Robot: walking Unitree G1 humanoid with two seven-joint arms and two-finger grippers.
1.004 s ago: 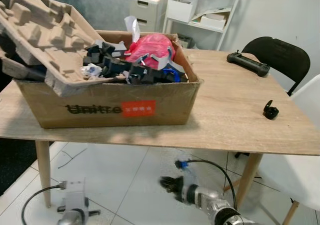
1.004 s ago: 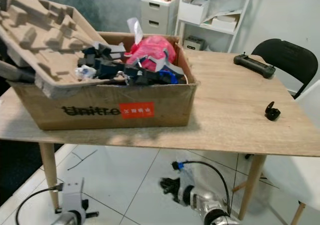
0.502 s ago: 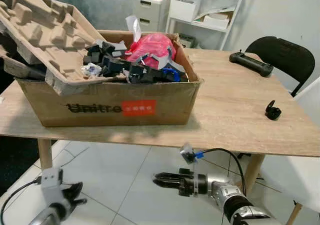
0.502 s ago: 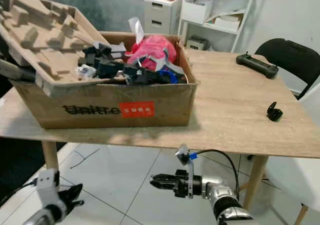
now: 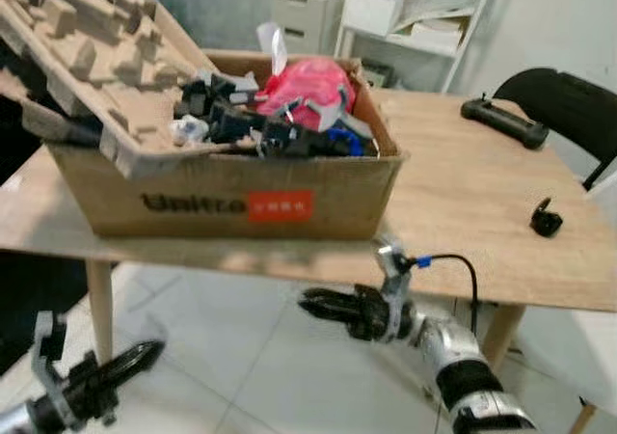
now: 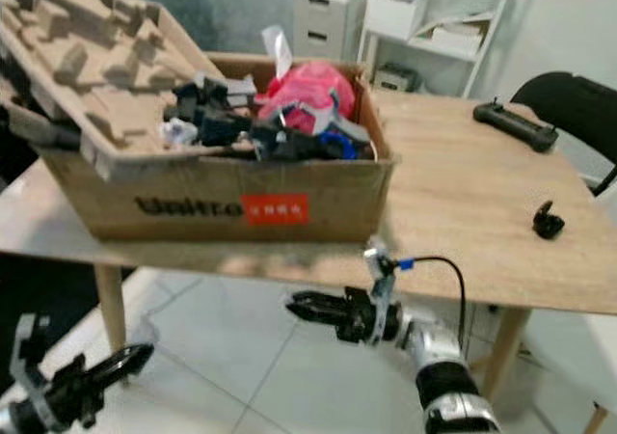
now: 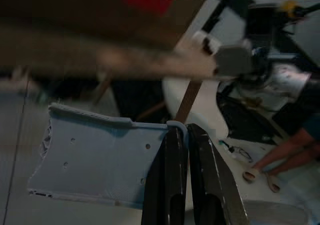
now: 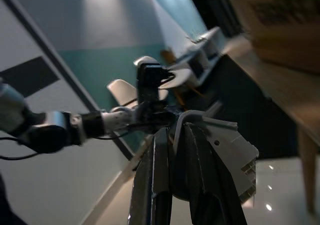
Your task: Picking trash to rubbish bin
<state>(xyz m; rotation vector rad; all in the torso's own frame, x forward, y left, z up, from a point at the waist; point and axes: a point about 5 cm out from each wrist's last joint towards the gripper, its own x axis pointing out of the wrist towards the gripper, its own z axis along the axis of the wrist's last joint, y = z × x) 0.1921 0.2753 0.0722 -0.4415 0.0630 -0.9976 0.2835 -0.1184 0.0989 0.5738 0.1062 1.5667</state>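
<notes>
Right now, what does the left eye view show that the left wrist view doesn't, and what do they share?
Left eye view alone: the open top of the cardboard box with its pink bag and moulded pulp tray, the black controller on the wooden table, and the right claw below the table edge. Left wrist view alone: a pale blue perforated panel beside the left claw, its fingers shut, and a person's feet on the floor. Both share the box's red label, the table and the left claw.

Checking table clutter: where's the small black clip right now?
The black clip lies on the wooden table, on the robot's right near the front edge, nearer than the black controller and well right of the cardboard box.
</notes>
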